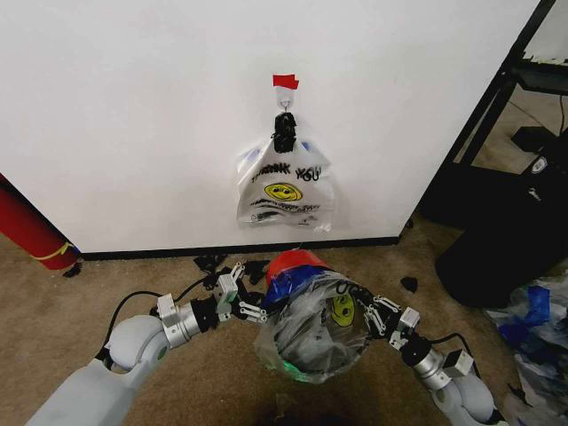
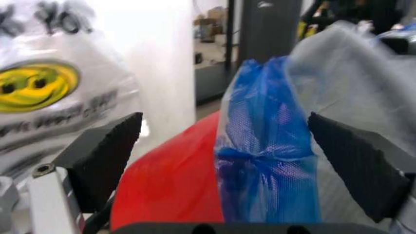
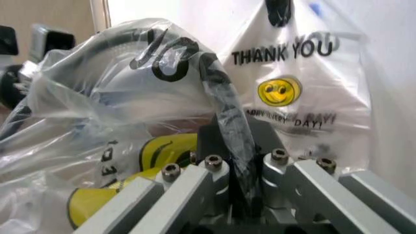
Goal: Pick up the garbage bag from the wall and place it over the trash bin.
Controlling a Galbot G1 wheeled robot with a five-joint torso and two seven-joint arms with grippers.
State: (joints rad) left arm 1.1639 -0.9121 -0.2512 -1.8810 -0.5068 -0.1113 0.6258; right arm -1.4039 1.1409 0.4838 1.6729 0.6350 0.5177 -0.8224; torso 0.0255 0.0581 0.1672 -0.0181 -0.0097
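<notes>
My right gripper (image 1: 371, 312) pinches the bag (image 1: 311, 333) at the bin's (image 1: 293, 264) three o'clock; my left gripper (image 1: 244, 300), fingers spread, waits at nine. The bag drapes the bin.

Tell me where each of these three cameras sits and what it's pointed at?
Head view: on the robot's head, looking down at the wall, trash bin and both arms.
Left wrist view: on the left arm, between the open left gripper fingers, facing a blue patch of the garbage bag.
Right wrist view: on the right arm; the right gripper pinches the garbage bag.
All share the white smiley bag.
</notes>
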